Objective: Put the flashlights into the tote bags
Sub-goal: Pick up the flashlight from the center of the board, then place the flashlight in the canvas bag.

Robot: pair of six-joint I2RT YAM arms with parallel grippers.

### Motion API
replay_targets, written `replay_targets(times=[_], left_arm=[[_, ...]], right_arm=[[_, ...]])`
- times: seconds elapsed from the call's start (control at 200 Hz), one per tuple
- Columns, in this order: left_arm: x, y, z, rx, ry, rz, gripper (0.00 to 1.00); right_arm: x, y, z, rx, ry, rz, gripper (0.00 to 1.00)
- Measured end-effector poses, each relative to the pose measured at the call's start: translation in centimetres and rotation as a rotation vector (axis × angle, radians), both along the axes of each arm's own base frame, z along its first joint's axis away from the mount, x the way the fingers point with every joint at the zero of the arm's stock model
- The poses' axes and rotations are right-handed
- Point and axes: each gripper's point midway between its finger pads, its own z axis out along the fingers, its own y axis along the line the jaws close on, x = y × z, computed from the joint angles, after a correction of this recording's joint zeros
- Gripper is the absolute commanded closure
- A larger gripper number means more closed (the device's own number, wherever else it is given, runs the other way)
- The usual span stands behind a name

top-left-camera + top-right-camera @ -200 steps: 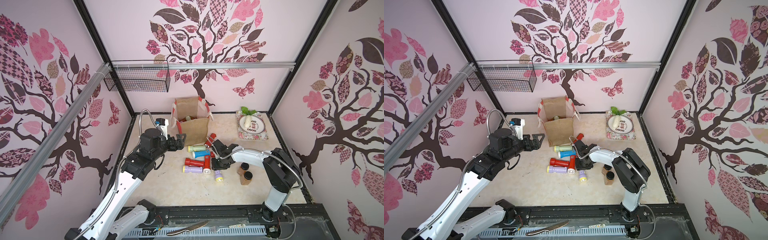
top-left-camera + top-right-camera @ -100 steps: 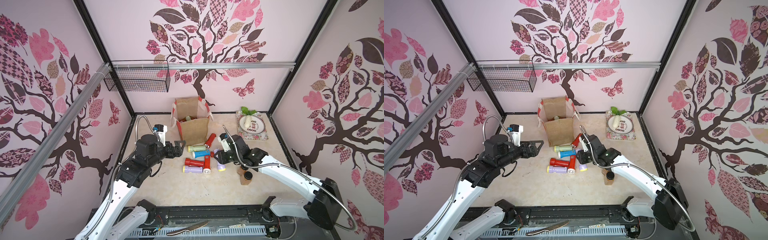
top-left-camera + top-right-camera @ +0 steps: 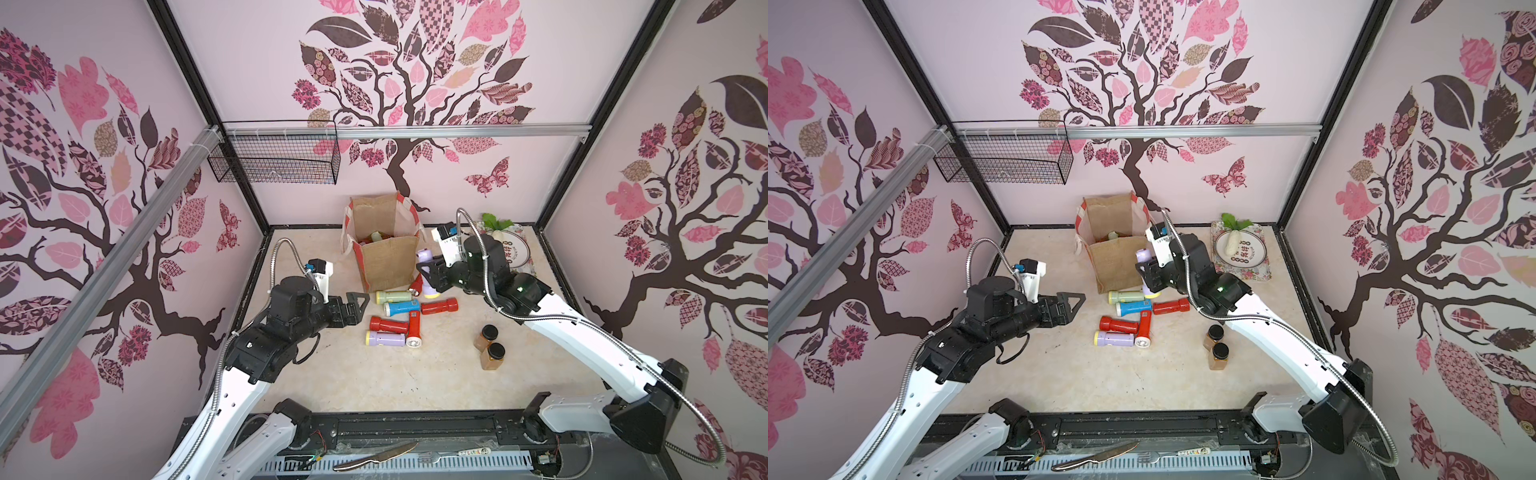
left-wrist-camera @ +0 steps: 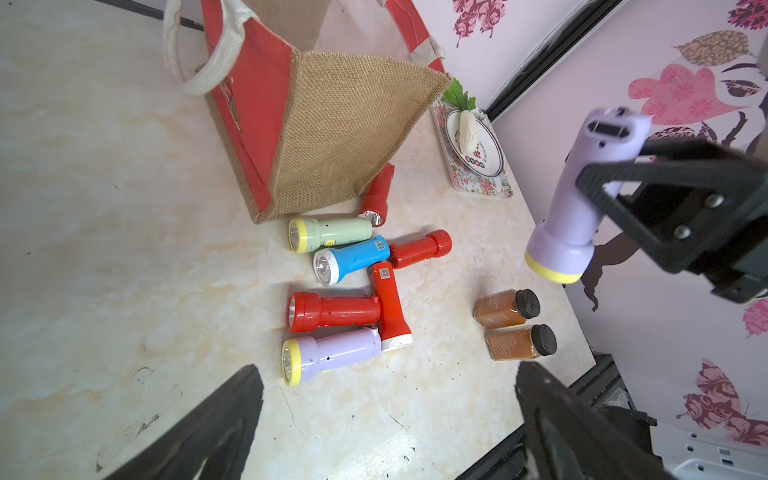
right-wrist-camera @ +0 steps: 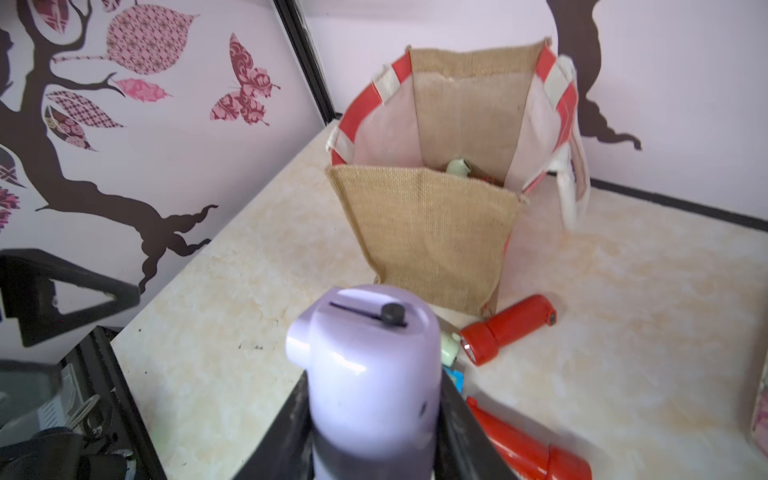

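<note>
Step in hand: while my right tool (image 3: 430,276) is clenched on a lilac flashlight (image 3: 428,272), head down, I hold it aloft just right of the tote bag (image 3: 388,262).
Left tool: my left tool (image 3: 357,305) hangs spread and empty, left of the pile.
Bag: upright at the far middle of the worktop (image 3: 374,374), mouth open, some flashlights inside.
Remaining: seven flashlights lie near the bag's base.
Next move: I judge it needs carrying left over the mouth, then letting go.
</note>
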Motion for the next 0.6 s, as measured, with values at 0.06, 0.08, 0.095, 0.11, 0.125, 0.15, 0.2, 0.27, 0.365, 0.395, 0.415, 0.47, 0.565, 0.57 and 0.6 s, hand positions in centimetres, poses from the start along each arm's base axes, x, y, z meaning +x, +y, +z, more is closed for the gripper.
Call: replay_targets(times=[0.06,0.08,0.095,0.11,0.125,0.15,0.2,0.27,0.365,0.395,0.415,0.47,0.565,0.57,0.6], left_arm=[[-0.2,-0.1,-0.2,0.0,0.014,-0.007,0.02],[-0.3,-0.1,-0.3,0.0,0.018,-0.01,0.02],[-0.4,-0.1,-0.4,0.001,0.021,-0.011,0.02],[-0.4,-0.1,-0.4,0.001,0.024,-0.012,0.02],[-0.5,-0.1,-0.5,0.003,0.029,-0.013,0.02],[-0.6,0.0,-0.7,0.004,0.036,-0.015,0.02],[-0.9,0.0,-0.9,0.009,0.049,-0.018,0.02],[-1.3,0.1,-1.2,0.013,0.066,-0.02,0.02],[-2.0,0.3,-1.5,0.012,0.085,-0.022,0.02],[-2.2,0.4,-1.5,0.01,0.089,-0.022,0.02],[-2.3,0.4,-1.4,0.009,0.089,-0.024,0.02],[-2.7,0.6,-1.4,0.006,0.09,-0.025,0.02],[-3.1,0.8,-1.6,0.011,0.099,-0.027,0.02],[-3.1,0.8,-1.6,0.011,0.099,-0.028,0.02],[-3.2,0.8,-1.7,0.014,0.104,-0.027,0.02]], right_arm=[[0.8,0.7,0.7,0.009,-0.027,0.003,1.0],[1.2,0.9,0.7,0.009,-0.033,0.004,1.0],[1.3,1.1,0.8,0.01,-0.038,0.005,1.0],[1.6,1.3,0.8,0.007,-0.041,0.005,1.0],[1.8,1.4,0.9,0.008,-0.045,0.006,1.0],[2.3,1.8,0.8,0.006,-0.05,0.007,1.0],[3.1,2.5,0.8,0.006,-0.059,0.009,1.0],[4.3,3.6,0.7,0.008,-0.069,0.014,1.0],[6.2,5.1,0.9,0.019,-0.092,0.02,1.0],[6.8,5.7,1.0,0.024,-0.1,0.022,1.0],[7.2,6.0,1.0,0.027,-0.105,0.022,1.0],[8.2,6.7,1.4,0.04,-0.12,0.02,1.0],[9.8,7.5,2.2,0.068,-0.147,0.017,1.0],[9.8,7.6,2.2,0.069,-0.148,0.017,1.0],[10.4,7.8,2.5,0.079,-0.156,0.014,1.0]])
